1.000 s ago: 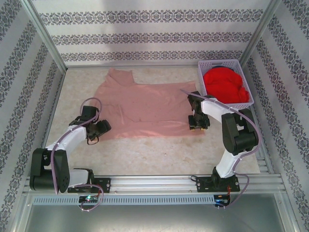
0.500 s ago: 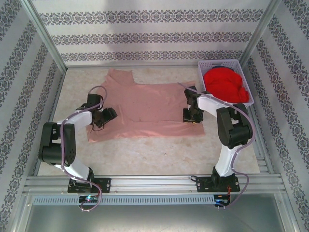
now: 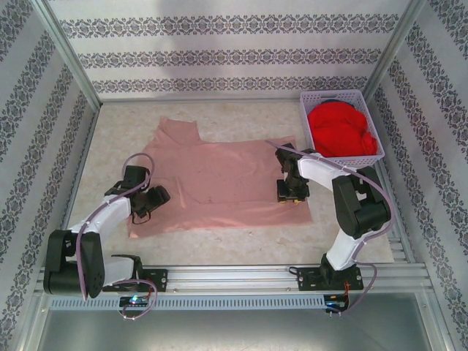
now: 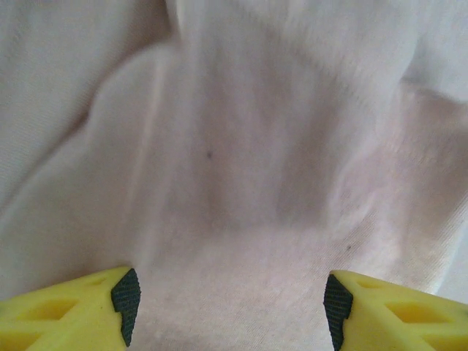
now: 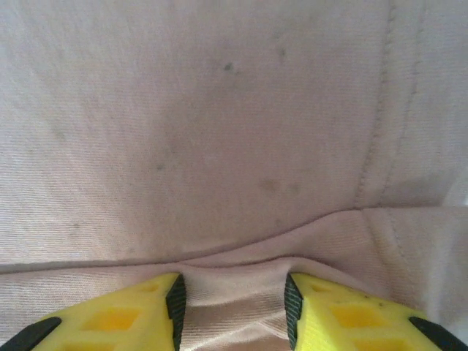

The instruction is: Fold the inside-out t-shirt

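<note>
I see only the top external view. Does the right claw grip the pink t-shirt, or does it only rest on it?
Observer: The right wrist view shows a ridge of the t-shirt bunched between the fingers of the right claw; it is not pinched.
Operator: And the left claw?
Observer: The left claw stands wide open, with smooth cloth lying flat between its fingers.
Operator: Is there a seam near the right claw?
Observer: Yes, a stitched seam runs beside it, toward the right edge of that picture.
</note>
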